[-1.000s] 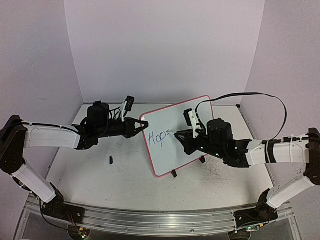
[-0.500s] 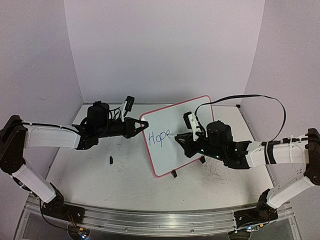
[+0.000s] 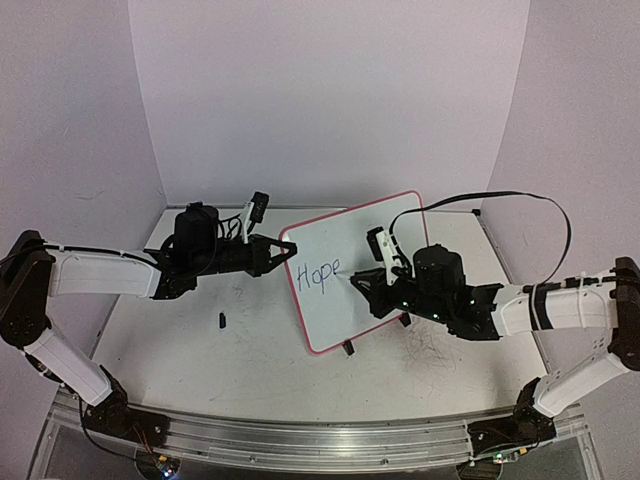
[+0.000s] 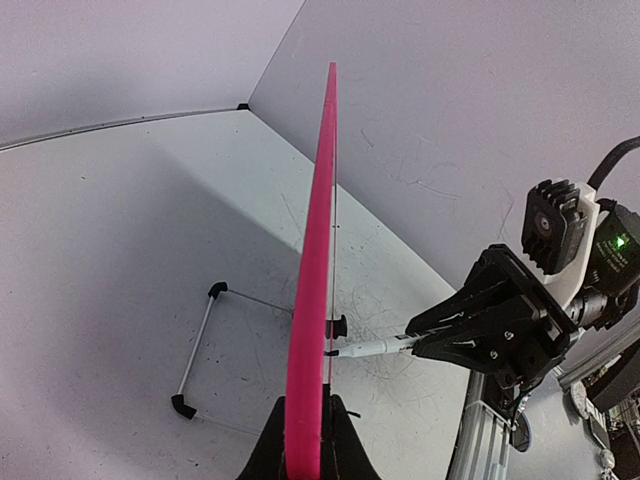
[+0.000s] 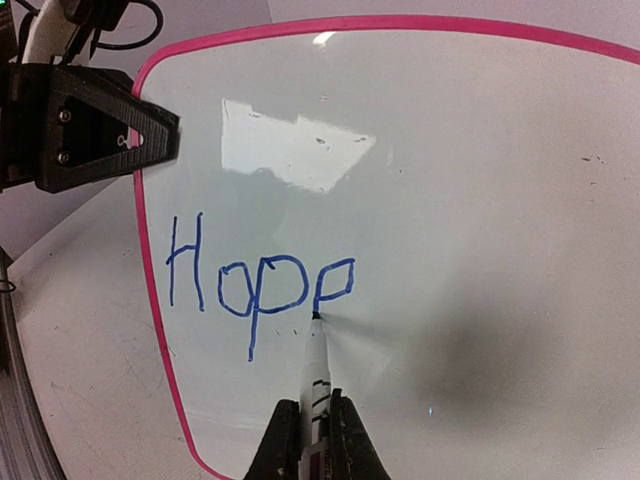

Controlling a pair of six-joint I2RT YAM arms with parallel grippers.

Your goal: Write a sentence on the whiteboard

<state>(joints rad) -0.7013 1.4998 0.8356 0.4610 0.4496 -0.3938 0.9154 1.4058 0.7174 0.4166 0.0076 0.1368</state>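
Observation:
The whiteboard (image 3: 375, 240) stands upright and tilted mid-table, white with a pink rim. My left gripper (image 3: 283, 251) is shut on its left edge; in the left wrist view the rim (image 4: 315, 250) runs edge-on up from my jaws. My right gripper (image 3: 368, 284) is shut on a white marker (image 5: 316, 375), its tip touching the board. The sentence (image 5: 255, 280) reads "Hop" plus a partly drawn "e" in blue; it also shows in the top view (image 3: 318, 274). The marker (image 4: 375, 347) and right gripper (image 4: 500, 325) also show in the left wrist view.
A small black marker cap (image 3: 222, 320) lies on the table left of the board. The board's wire stand (image 4: 205, 345) and a black foot (image 3: 348, 348) rest on the table. Purple walls enclose the back and sides.

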